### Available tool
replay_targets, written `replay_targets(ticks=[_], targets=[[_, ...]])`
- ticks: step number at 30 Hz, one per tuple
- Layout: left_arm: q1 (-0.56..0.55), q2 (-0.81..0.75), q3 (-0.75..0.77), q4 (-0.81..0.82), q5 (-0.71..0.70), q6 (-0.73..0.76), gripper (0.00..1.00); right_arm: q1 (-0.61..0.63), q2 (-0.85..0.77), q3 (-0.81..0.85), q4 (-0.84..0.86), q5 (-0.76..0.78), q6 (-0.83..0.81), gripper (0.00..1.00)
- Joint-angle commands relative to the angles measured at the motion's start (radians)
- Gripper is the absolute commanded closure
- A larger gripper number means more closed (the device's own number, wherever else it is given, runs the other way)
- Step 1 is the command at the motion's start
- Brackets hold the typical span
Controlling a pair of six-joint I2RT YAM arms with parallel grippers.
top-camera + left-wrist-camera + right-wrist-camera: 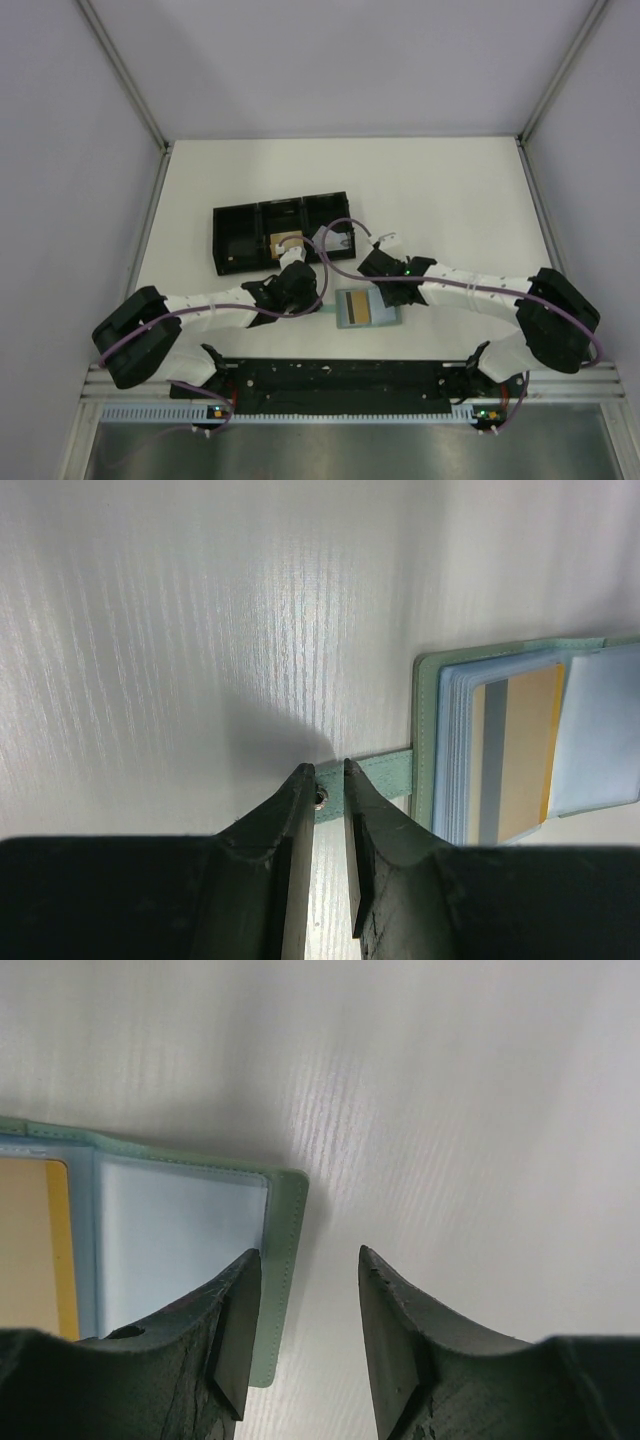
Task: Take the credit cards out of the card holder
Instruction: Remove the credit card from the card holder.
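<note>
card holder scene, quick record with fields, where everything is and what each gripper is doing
holder: open flat on table
tab: at holder's left edge
left gripper: shut on holder's tab
right gripper: open, jaws straddling holder's right edge
striped card: tan with grey stripe, in a holder sleeve, not yet out
tray: black, three compartments, beyond holder
tan card: seemingly in tray's middle compartment
</note>
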Motion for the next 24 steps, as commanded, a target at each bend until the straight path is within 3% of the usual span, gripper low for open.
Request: replay_targets(ticks=[1, 10, 15, 19, 24], targets=[[0.003, 0.005, -0.015, -0.037, 0.004, 0.0, 0.77, -0.017, 0.02, -0.003, -0.028, 0.009, 0.027, 0.56], [0.003, -0.074, -0.034, -0.048, -0.004, -0.005, 0.77, -0.022, 0.071, 0.016, -0.034, -0.031, 0.026, 0.55], [0.001, -0.165, -0.006, -0.042, 0.032, 0.029, 0.71, -0.02, 0.06, 0.026, -0.033, -0.035, 0.007, 0.56], [0.0, -0.232, 0.032, 0.03, 0.108, 0.06, 0.69, -0.02, 0.051, 0.036, -0.023, -0.057, 0.003, 0.61], [-0.002, -0.18, 0.099, 0.1, 0.198, 0.06, 0.69, -0.022, -0.002, 0.039, -0.007, -0.065, -0.006, 0.7]])
